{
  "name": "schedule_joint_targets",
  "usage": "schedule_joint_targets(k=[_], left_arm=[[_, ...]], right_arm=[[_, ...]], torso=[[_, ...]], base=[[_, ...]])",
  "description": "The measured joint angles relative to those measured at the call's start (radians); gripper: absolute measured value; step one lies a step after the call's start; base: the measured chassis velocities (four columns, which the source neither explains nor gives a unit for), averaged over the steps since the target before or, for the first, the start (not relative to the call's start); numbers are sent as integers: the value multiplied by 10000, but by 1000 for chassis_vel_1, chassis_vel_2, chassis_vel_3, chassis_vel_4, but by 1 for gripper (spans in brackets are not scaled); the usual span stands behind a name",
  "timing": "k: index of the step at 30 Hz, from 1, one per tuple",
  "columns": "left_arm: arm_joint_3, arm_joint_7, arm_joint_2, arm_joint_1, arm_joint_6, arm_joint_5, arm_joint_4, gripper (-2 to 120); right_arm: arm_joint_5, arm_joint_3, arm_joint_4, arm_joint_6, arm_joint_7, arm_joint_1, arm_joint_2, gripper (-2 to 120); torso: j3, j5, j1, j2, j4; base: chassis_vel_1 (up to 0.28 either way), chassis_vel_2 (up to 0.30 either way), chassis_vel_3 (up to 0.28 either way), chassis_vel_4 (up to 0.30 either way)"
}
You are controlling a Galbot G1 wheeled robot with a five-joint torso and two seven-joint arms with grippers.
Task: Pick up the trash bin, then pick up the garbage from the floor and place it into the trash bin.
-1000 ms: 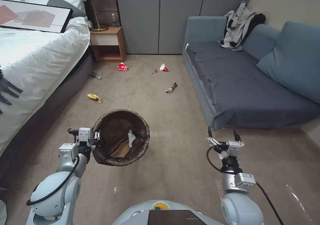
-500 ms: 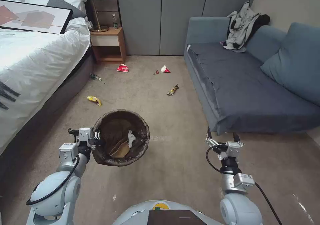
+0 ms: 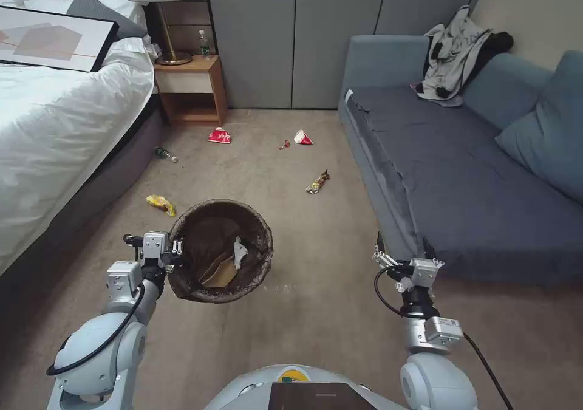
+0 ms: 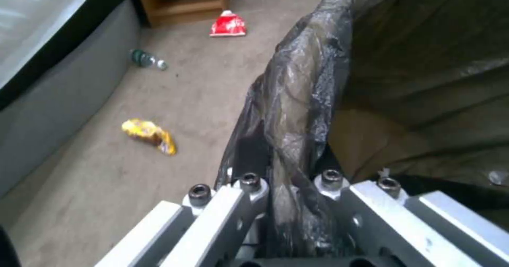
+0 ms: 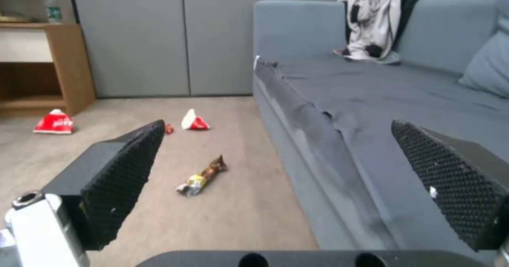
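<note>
Left gripper [image 3: 177,247]: fingers clamped on the bag-covered rim of the trash bin [image 3: 220,251], which hangs above the carpet ahead of the robot's left side, scraps inside. Right gripper [image 3: 404,247]: fingers wide apart, holding nothing, beside the sofa [image 3: 461,173]. On the floor: yellow wrapper [image 3: 160,203] just beyond the bin, green bottle [image 3: 165,154] near the bed [image 3: 54,130], red packets [image 3: 220,135] and a brown wrapper [image 3: 317,182] farther off.
</note>
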Motion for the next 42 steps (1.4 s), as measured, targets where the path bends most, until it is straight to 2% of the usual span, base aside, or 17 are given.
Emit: schedule_joint_targets(k=[21,30,42], left_arm=[[24,-19,52,-63,32,-6,-34,3],[62,-33,13,-115,57,43,-32,3],[78,-36,-23,-108,56,88,-40,3]], right_arm=[[-46,-134,-16,22,10,85,80,100],[-23,-112,-27,-13,29,214,-111,100],[-3,-177,-21,-58,31,267,-160,100]], torso=[[0,2,0,0,0],[0,1,0,0,-1],[0,-1,0,0,-3]], base=[[-234,234,227,-229],[-214,229,227,-233],[-184,171,179,-179]])
